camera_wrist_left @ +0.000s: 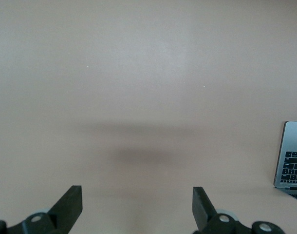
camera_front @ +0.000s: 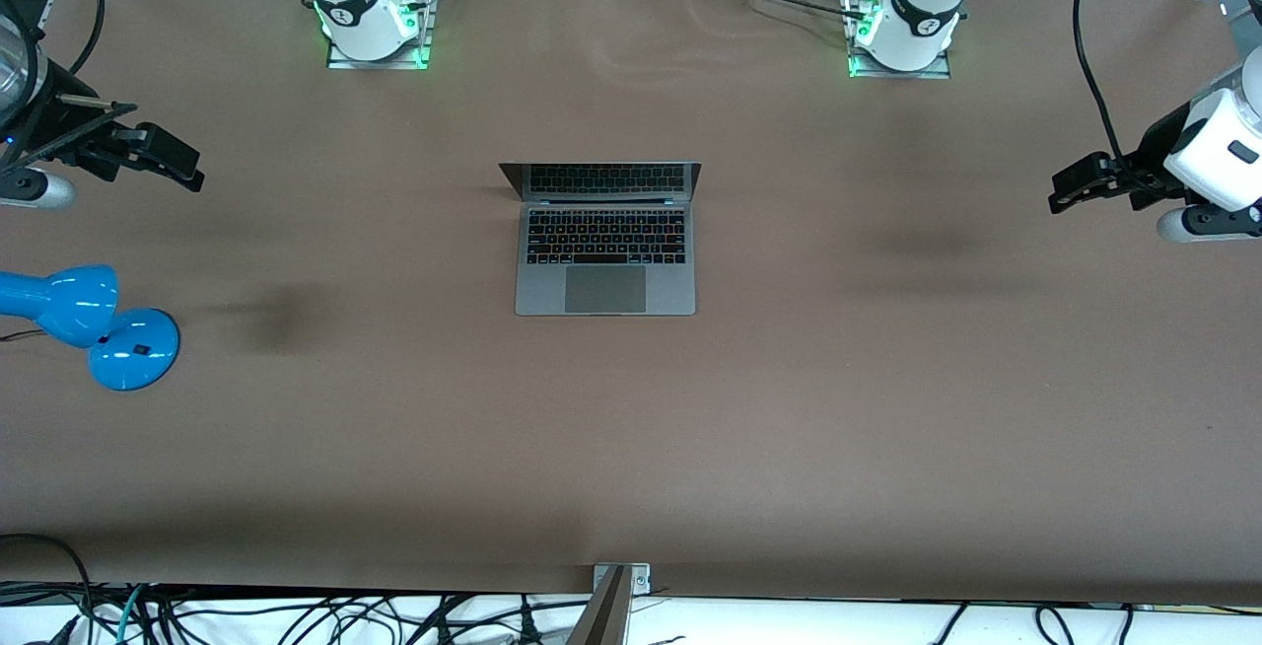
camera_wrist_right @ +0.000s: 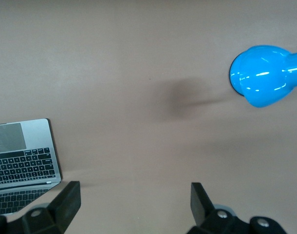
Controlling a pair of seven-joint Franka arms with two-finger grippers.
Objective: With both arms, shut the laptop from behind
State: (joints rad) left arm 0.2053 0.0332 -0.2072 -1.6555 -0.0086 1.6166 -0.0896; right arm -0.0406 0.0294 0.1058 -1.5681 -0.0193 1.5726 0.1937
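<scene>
The laptop [camera_front: 605,250] lies open in the middle of the table, its lid [camera_front: 601,179] upright on the side toward the robots' bases, with black keys. My left gripper [camera_front: 1063,191] hangs open and empty over bare table at the left arm's end; its wrist view [camera_wrist_left: 137,204] shows the laptop's corner [camera_wrist_left: 290,161] at the edge. My right gripper [camera_front: 189,170] hangs open and empty over bare table at the right arm's end; its wrist view [camera_wrist_right: 135,202] shows the laptop [camera_wrist_right: 22,161] to one side. Both grippers are well apart from the laptop.
A blue desk lamp [camera_front: 94,324] stands at the right arm's end of the table, nearer the front camera than the right gripper; it also shows in the right wrist view [camera_wrist_right: 265,75]. Brown table [camera_front: 631,448] surrounds the laptop. Cables hang along the front edge.
</scene>
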